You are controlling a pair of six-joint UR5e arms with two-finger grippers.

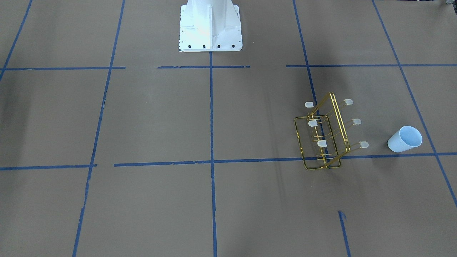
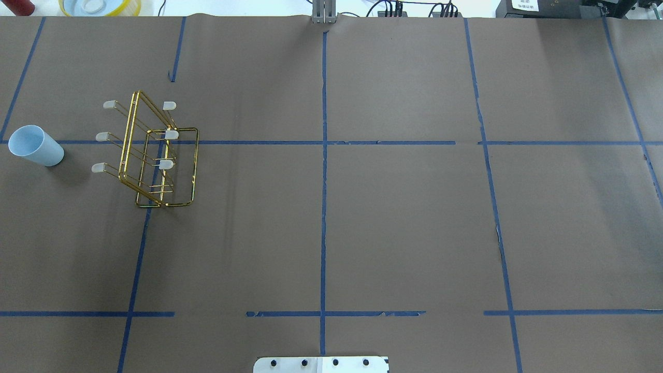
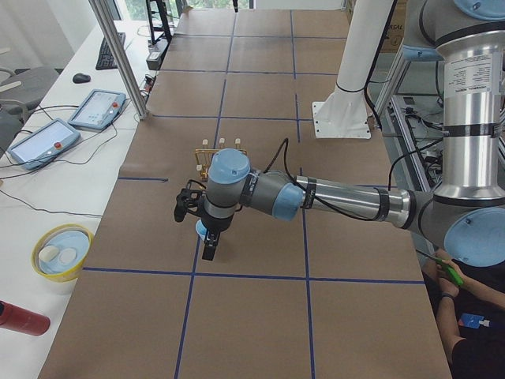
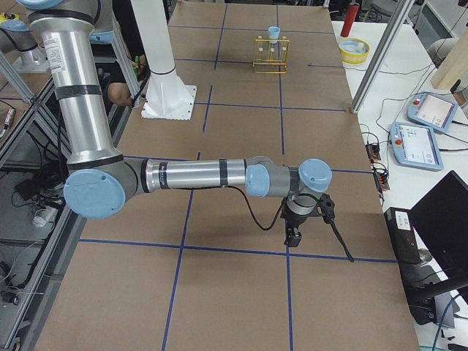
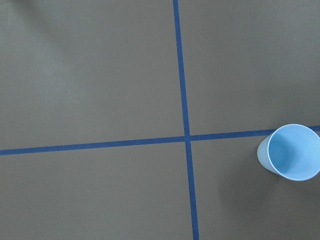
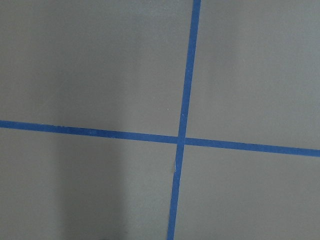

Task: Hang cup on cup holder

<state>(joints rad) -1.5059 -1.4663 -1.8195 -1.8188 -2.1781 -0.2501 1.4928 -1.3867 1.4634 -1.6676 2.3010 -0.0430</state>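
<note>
The pale blue cup (image 2: pixel 35 145) stands upright, mouth up, on the brown table at the robot's far left; it also shows in the front view (image 1: pixel 405 139) and at the right edge of the left wrist view (image 5: pixel 290 151). The gold wire cup holder (image 2: pixel 153 155) stands just beside it, its capped prongs bare (image 1: pixel 325 135). My left gripper (image 3: pixel 209 249) hangs above the table close over the cup, seen only from the side; it is open. My right gripper (image 4: pixel 292 237) hangs at the far right end; it is open.
The white robot base (image 1: pixel 210 26) stands at the table's middle edge. A yellow bowl (image 3: pixel 61 251), a red bottle (image 3: pixel 20 318) and control tablets (image 3: pixel 95 106) lie on the side bench past the table's edge. An aluminium post (image 3: pixel 118 55) stands there.
</note>
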